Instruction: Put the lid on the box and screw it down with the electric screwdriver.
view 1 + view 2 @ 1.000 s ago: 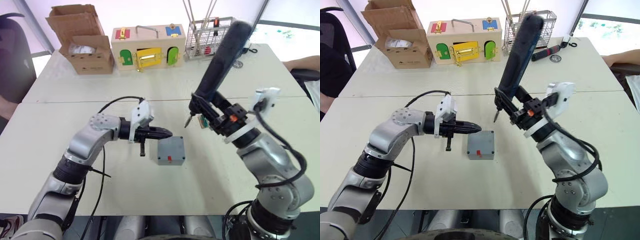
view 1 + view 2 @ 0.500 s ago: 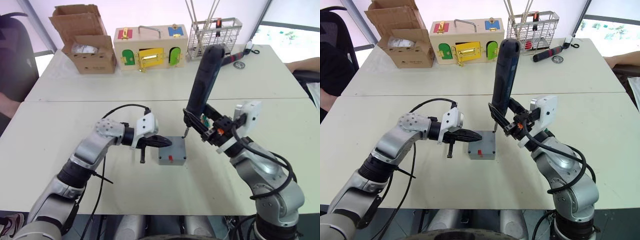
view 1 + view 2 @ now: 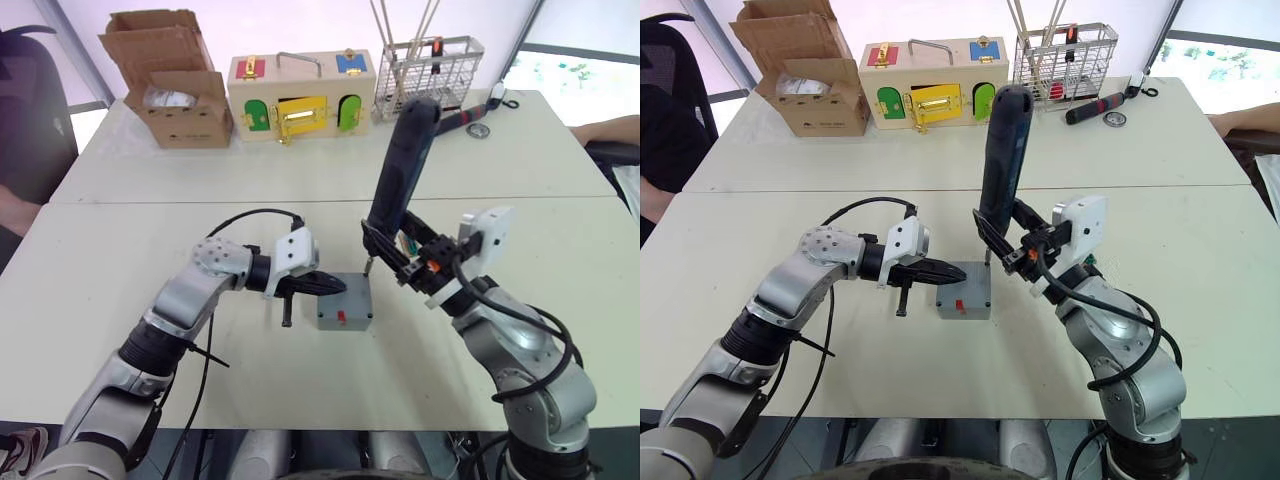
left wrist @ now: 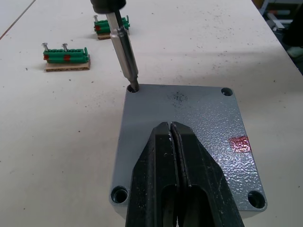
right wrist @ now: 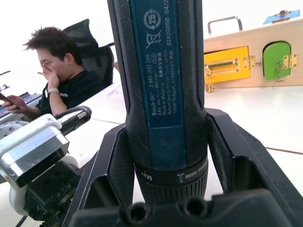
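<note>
— Where do we stand now?
— We've brought the electric screwdriver, clenched in our right jaws, down from mid-air: its bit now sits in a corner hole of the lid.
— And the box?
— On the counter, lid already on. Our left jaws, shut and empty, press its top. We judge fastening can begin.
</note>
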Robot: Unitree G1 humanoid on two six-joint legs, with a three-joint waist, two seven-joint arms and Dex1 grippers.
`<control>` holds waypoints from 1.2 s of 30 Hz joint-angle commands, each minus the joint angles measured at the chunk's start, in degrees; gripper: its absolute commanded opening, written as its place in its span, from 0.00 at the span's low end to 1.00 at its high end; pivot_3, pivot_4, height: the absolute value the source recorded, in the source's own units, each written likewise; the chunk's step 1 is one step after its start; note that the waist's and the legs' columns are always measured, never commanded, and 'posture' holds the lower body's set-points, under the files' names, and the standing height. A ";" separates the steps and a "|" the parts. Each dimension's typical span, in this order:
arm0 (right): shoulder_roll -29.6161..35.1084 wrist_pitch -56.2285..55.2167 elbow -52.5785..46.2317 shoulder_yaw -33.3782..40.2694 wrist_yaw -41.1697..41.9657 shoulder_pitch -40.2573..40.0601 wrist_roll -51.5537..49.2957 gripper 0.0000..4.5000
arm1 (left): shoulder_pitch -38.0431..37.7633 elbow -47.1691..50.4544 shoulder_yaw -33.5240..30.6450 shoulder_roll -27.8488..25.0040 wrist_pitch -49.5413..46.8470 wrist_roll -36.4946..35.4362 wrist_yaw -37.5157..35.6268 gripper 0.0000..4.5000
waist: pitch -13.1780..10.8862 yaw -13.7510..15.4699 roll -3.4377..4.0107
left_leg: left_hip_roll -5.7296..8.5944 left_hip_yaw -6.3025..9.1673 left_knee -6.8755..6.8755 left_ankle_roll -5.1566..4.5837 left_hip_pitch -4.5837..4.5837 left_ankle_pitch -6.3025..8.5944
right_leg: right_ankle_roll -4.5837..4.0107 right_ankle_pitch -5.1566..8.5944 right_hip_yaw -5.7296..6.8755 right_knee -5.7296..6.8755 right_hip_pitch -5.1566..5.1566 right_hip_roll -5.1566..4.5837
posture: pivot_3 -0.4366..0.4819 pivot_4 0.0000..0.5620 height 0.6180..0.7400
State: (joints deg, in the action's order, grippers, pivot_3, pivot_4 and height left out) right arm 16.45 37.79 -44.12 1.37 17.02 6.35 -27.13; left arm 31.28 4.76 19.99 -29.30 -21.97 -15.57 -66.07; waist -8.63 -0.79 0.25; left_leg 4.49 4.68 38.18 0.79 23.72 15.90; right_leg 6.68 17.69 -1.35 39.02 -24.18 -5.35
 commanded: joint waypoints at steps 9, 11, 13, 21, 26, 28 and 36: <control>1.47 -4.50 -0.21 -2.00 1.41 -0.95 1.64 0.41 | -1.47 -0.19 0.23 -0.59 0.77 1.12 0.00 0.00 | 0.00 -0.03 0.00 | 0.00 0.00 0.00 0.00 -0.02 0.00 | 0.00 0.00 0.00 0.00 0.02 0.00 | 0.48 0.27 1.00; 2.83 -4.68 0.43 -3.44 2.28 -2.13 2.98 0.41 | -1.77 -0.42 0.31 -0.61 1.27 1.29 -0.03 0.00 | 0.01 -0.04 -0.02 | 0.00 0.00 -0.01 0.00 -0.09 0.00 | 0.00 0.00 0.00 0.00 0.09 0.00 | 0.48 0.27 1.00; 3.86 -4.54 1.36 -4.16 2.35 -2.86 3.91 0.41 | -2.02 -0.74 0.41 -0.63 1.90 1.52 -0.09 0.00 | 0.02 -0.01 -0.03 | -0.01 0.02 -0.07 -0.03 -0.39 0.02 | 0.00 0.01 0.01 -0.09 0.42 0.01 | 0.48 0.27 1.00; 7.13 -3.93 4.01 -5.76 2.98 -3.27 6.72 0.41 | -2.74 -2.34 1.07 -0.26 4.52 2.93 -0.54 0.00 | 0.08 0.19 -0.11 | -0.18 0.19 -0.24 -0.58 -1.36 0.37 | 0.00 0.03 0.06 -0.95 1.78 0.24 | 0.48 0.27 1.00; 7.97 -3.78 5.33 -6.83 2.32 -2.92 8.41 0.41 | -2.47 -3.02 1.87 0.36 5.39 3.57 -0.49 0.00 | 0.29 0.31 -0.34 | -0.18 0.23 -0.23 -0.57 -1.36 0.36 | 0.00 0.03 0.07 -0.95 1.80 0.23 | 0.48 0.27 1.00; 7.84 -3.72 5.77 -6.22 1.99 -2.91 8.48 0.41 | -2.06 -3.15 2.52 1.08 5.27 3.93 -0.33 0.00 | 0.41 0.43 -0.46 | -0.18 0.25 -0.22 -0.57 -1.36 0.36 | 0.00 0.03 0.07 -0.97 1.84 0.23 | 0.48 0.27 1.00; 5.84 -1.93 4.37 -2.97 0.81 -3.20 5.21 0.41 | -1.44 -3.12 3.97 2.73 4.19 4.95 -0.03 0.00 | 0.55 1.45 -0.63 | -0.17 0.26 -0.19 -0.58 -1.38 0.37 | 0.00 0.03 0.05 -1.02 1.89 0.23 | 0.48 0.27 1.00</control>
State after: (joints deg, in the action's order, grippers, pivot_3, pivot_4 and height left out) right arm 22.28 33.12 -41.19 -2.35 18.39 4.65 -21.60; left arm 30.09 2.32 22.20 -26.39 -16.73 -12.33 -66.00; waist -8.08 0.67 -0.38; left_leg 4.32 4.93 38.00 0.21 22.34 16.27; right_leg 6.68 17.71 -1.31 37.99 -22.28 -5.13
